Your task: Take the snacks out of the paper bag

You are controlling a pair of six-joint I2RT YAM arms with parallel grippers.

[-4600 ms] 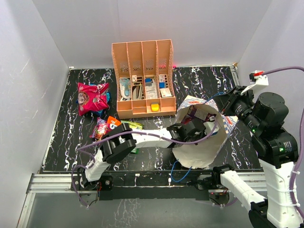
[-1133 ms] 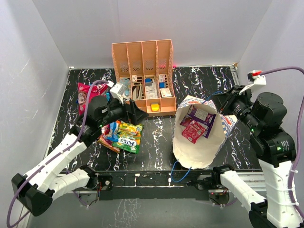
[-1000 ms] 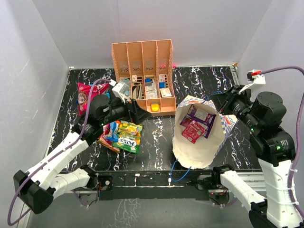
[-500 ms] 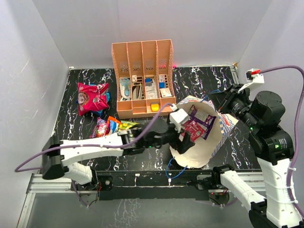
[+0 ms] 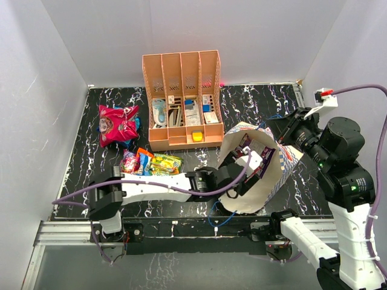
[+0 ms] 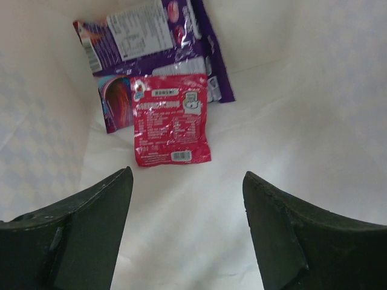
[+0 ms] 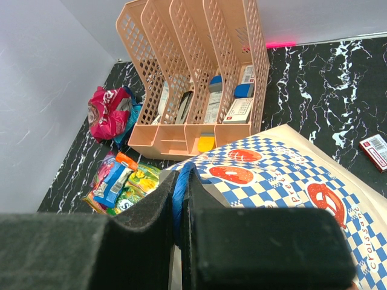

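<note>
The paper bag (image 5: 279, 170) lies on its side at centre right, mouth toward the left. My left gripper (image 5: 243, 171) is inside it, open, with nothing between its fingers. In the left wrist view the left gripper (image 6: 187, 175) hovers just short of a red snack packet (image 6: 171, 119), which lies on a purple packet (image 6: 151, 42) against the cream bag wall (image 6: 302, 109). My right gripper (image 7: 184, 181) is shut on the bag's blue cord handle (image 7: 180, 199), holding the rim up. More snacks (image 5: 150, 164) lie piled on the table to the left.
An orange slotted organizer (image 5: 181, 99) stands at the back centre. A crumpled pink packet (image 5: 118, 124) lies at the far left. A small red box (image 7: 376, 151) sits on the table right of the bag. A loose blue cord (image 5: 221, 219) trails at the front edge.
My left arm has swung from the snack pile on the left across into the bag's mouth, and its jaws have narrowed a little. The right gripper still holds the handle.
</note>
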